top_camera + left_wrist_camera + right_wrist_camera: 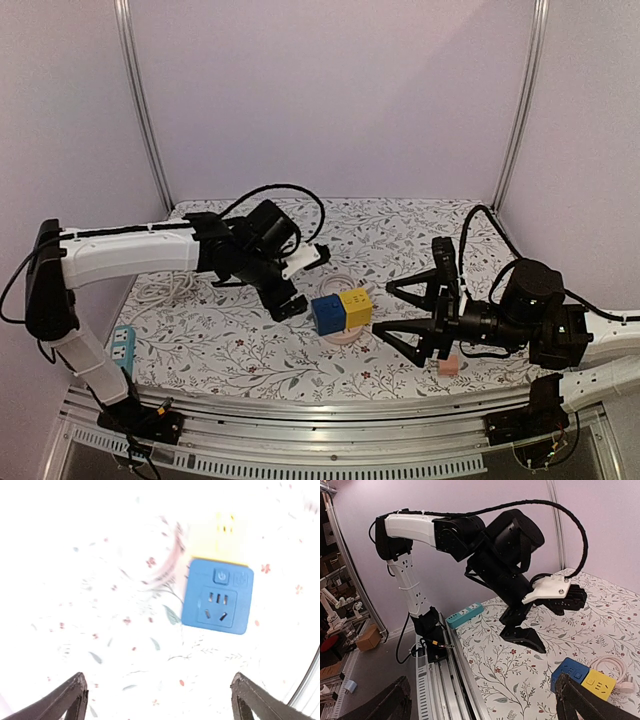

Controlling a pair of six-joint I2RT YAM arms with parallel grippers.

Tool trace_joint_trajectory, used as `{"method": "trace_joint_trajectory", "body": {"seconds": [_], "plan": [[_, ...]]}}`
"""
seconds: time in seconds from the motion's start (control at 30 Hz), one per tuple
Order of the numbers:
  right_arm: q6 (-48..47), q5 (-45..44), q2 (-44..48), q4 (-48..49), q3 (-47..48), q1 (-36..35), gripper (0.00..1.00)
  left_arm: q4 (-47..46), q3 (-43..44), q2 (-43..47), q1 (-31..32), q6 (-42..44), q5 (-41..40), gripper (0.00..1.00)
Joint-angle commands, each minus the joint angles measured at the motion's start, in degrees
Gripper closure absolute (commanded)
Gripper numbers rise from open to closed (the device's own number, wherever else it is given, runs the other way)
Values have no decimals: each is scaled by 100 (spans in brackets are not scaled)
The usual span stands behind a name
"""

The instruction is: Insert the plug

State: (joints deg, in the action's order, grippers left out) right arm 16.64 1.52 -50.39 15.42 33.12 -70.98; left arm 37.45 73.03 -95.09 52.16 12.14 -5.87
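Both left pincer (302,281) and right pincer (382,309) agape near socket cubes (328,313)

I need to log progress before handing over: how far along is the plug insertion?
Done: nothing clearly; the blue socket cube shows an empty top outlet, beside the yellow cube. In hand: nothing; the left gripper and right gripper both stand open, flanking the cubes. Left: the cable lies coiled by them, so gripping its plug and inserting it seem to remain.
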Motion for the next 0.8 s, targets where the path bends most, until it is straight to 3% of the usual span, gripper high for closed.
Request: {"method": "trace_joint_trajectory", "body": {"seconds": [0.0,0.1,0.2,0.43,0.57,0.77], "plan": [[-3,-124,-15,-100,80,-38,1,-505,-273,868,-87,-335,-733,0],[11,-117,-14,-108,87,-31,1,-1138,-722,1682,-232,-904,-1685,1],[64,-379,-15,-139,97,-32,1,-1488,-1178,2335,-532,-2247,-2938,0],[269,-1191,-131,-235,127,-34,1,312,-108,2130,-1059,-3462,-2758,0],[443,-1885,-659,-359,404,-38,1,386,-572,2337,-1132,-3952,-2925,1],[779,-2306,-2214,-601,1251,-38,1,165,-1483,2934,-1252,-5082,-3082,0]]}}
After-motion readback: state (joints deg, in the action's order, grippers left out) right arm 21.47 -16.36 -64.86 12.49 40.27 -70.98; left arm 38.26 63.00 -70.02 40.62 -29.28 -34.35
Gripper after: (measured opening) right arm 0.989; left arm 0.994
